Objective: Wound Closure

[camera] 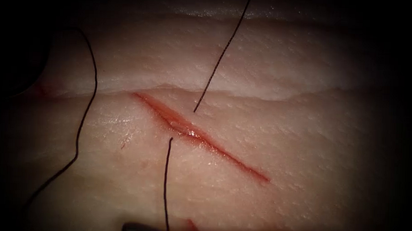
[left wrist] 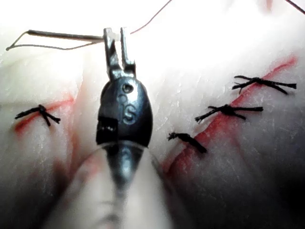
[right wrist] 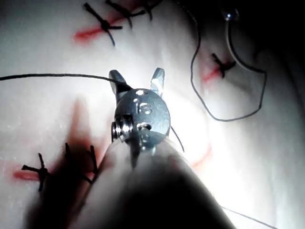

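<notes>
The cut (camera: 200, 139) runs slantwise across the tissue (camera: 305, 146), from upper left to lower right in the endoscope view. It lies open and wet with red fluid (camera: 187, 128). One strand of thread (camera: 222, 54) comes down from the top edge and meets the tissue just to the right of the cut. A second strand rises out of the tissue just to the left of the cut and runs down to the bottom edge, where a sliver of metal (camera: 140, 228) shows. I cannot tell which tool that metal belongs to. A third length of thread lies in a long loose curve on the tissue, well to the left of the cut.

In the left wrist view the left claw (left wrist: 116, 34) stands together on the needle (left wrist: 66, 35), holding it far from its thread end. The needle reaches out sideways from the claw, clear of the tissue and not in it. A thin strand leaves the claw on the other side. Four knotted stitches (left wrist: 228, 110) with short cut ends sit across red lines on the tissue around the tool.

In the right wrist view the right claw (right wrist: 137, 78) stands apart and grips nothing. A strand of thread comes in across the tissue and reaches one of its fingers (right wrist: 116, 78); whether it touches I cannot tell. More knotted stitches lie on the tissue near it.
</notes>
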Tool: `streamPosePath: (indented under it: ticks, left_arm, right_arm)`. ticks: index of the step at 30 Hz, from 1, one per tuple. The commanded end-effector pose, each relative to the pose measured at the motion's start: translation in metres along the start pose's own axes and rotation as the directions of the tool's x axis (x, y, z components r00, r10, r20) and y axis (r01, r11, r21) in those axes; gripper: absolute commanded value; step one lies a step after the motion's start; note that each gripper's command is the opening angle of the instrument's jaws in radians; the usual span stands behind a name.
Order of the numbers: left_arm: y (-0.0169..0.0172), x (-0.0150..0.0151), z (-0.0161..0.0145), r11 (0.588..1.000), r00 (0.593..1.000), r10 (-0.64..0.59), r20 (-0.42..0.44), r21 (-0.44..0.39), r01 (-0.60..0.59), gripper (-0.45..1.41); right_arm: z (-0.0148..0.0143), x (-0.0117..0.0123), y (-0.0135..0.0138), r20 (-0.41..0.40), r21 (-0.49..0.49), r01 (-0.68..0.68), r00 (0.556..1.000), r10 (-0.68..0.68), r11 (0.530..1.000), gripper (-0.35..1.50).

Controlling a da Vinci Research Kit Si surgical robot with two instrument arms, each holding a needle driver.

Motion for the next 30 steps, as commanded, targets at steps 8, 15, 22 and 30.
streamPosePath:
  ticks: [8,15,22,30]
  left_arm:
    - [0.0002,-0.0005,0.0006,1.000,1.000,0.000,-0.002,-0.002,0.000,-0.45]
    - [0.0002,-0.0005,0.0006,1.000,1.000,0.000,-0.002,-0.002,0.000,-0.45]
    - [0.0002,-0.0005,0.0006,1.000,1.000,0.000,-0.002,-0.002,0.000,-0.45]
    - [0.0002,-0.0005,0.0005,1.000,1.000,0.000,-0.002,-0.002,0.000,-0.45]
  right_arm:
    - [0.0011,-0.0052,0.0040,0.077,-0.053,0.032,0.997,-0.028,0.998,1.21]
    - [0.0020,-0.0090,0.0053,0.095,-0.080,0.030,0.995,-0.022,0.996,1.21]
    - [0.0043,-0.0125,0.0056,0.099,-0.099,0.042,0.995,-0.032,0.994,1.23]
    - [0.0066,-0.0145,0.0051,0.095,-0.097,0.026,0.995,-0.017,0.995,-0.35]
